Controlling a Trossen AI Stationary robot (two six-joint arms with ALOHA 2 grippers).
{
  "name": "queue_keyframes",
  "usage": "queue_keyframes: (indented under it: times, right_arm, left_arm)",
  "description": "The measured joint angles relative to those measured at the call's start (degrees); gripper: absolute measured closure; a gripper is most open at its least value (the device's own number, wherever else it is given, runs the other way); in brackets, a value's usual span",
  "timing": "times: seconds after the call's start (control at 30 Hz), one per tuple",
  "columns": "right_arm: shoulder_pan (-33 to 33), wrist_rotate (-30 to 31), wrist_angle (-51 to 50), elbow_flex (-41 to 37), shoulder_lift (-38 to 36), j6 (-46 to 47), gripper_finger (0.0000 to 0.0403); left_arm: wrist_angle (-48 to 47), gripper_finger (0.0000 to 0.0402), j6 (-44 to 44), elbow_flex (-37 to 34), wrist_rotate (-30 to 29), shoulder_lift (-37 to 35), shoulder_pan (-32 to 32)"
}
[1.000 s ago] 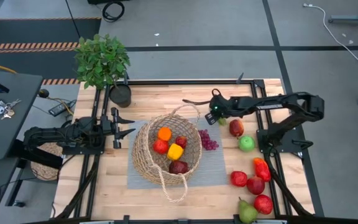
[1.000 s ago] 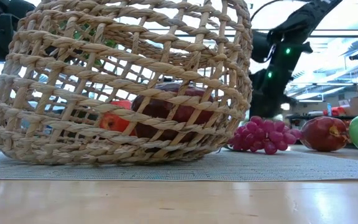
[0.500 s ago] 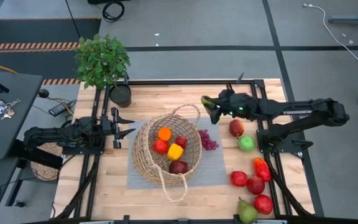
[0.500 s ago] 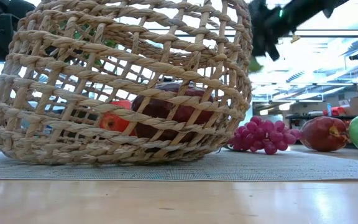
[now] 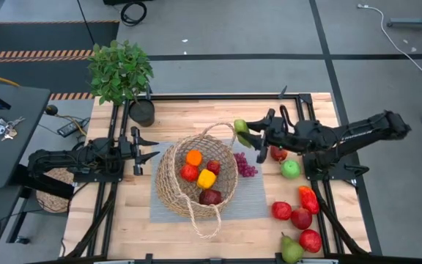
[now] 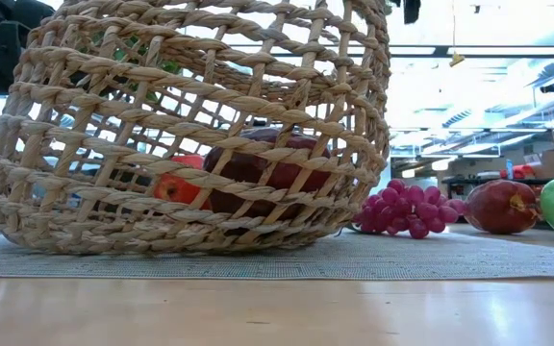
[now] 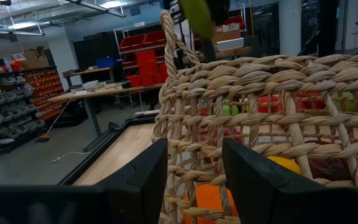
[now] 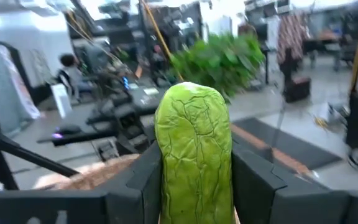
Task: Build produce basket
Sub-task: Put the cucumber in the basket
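Observation:
The tan wicker basket (image 5: 196,177) stands on a grey mat (image 5: 253,196) at the table's middle. It holds an orange (image 5: 193,157), red apples (image 5: 189,173), a yellow pepper (image 5: 206,178) and a dark fruit (image 5: 211,196). My right gripper (image 5: 245,134) is shut on a wrinkled green vegetable (image 5: 239,126), high above the basket's far right rim. My left gripper (image 5: 149,147) is open and empty, just left of the basket (image 7: 272,118). Grapes (image 5: 245,165), red apples (image 5: 301,218), a green apple (image 5: 290,169), a red pepper (image 5: 308,199) and a pear (image 5: 291,251) lie on the table's right side. My right gripper pinches the green vegetable between its two fingers, one on each side of its lower part (image 8: 194,186). The fingers come from the table's right. The vegetable's rounded end (image 8: 193,102) stands out past the fingertips. It is lifted clear of the table and the basket.
A potted plant (image 5: 121,73) stands at the table's far left corner. A smaller, darker woven object (image 5: 53,192) lies off the table's left edge. The basket's near loop handle (image 5: 205,224) stands up from the rim, clear of the table.
My right gripper has risen from low over the table behind the grapes, carrying the green vegetable up clear of the table; it now hangs by the basket's far right rim. The basket and the other produce have stayed in place.

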Motion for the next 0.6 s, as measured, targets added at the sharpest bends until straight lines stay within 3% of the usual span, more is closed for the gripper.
queue_keyframes:
  times: [0.13, 0.3, 0.6]
  right_arm:
    - [2.5, 1.1, 4.8, 0.0, 0.4, -3.0, 0.0245]
    - [3.4, 4.4, 3.2, 0.0, 0.3, -3.9, 0.0245]
    - [4.5, -0.1, -2.7, 2.6, 0.7, -3.8, 0.0245]
  left_arm:
    - [0.0, 0.0241, 0.0, 0.0, 0.0, 0.0, 0.0]
    - [0.0, 0.0241, 0.0, 0.0, 0.0, 0.0, 0.0]
    - [0.0, 0.0241, 0.0, 0.0, 0.0, 0.0, 0.0]
